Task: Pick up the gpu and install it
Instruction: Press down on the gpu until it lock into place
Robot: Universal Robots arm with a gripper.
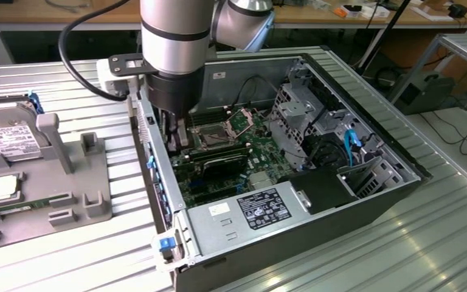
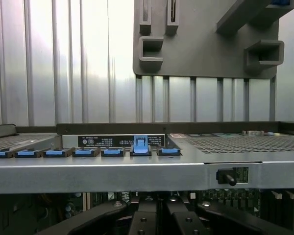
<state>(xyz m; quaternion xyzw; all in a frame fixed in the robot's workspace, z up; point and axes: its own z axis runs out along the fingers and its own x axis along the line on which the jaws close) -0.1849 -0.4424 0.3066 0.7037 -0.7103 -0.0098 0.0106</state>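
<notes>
1. The gpu [image 1: 217,159] is seen lying inside the open computer case [image 1: 363,201], set edge-down across the motherboard [image 1: 217,137] just below the CPU socket [image 1: 216,132]; it appears already seated in a slot, though full seating cannot be confirmed.
2. The claw [image 1: 177,137] is lowered into the case at the rear wall, just beside the card's bracket end. Its fingers [image 2: 142,218] are drawn fully together; whether the card is pinched between them cannot be told.
3. The pick-up is judged done and the install is near its end or finished.
4. Room is tight: the rear wall of the case [image 2: 137,171] with its blue slot latches [image 2: 140,146] stands just beside the claw, and the drive cage [image 1: 294,112] and power supply [image 1: 258,213] close in the other sides. Open room is upward.
5. On the surface [image 1: 428,243], the grey parts tray [image 1: 71,176] with a hard drive [image 1: 10,141] is kept well apart, at the exterior view's left.
</notes>
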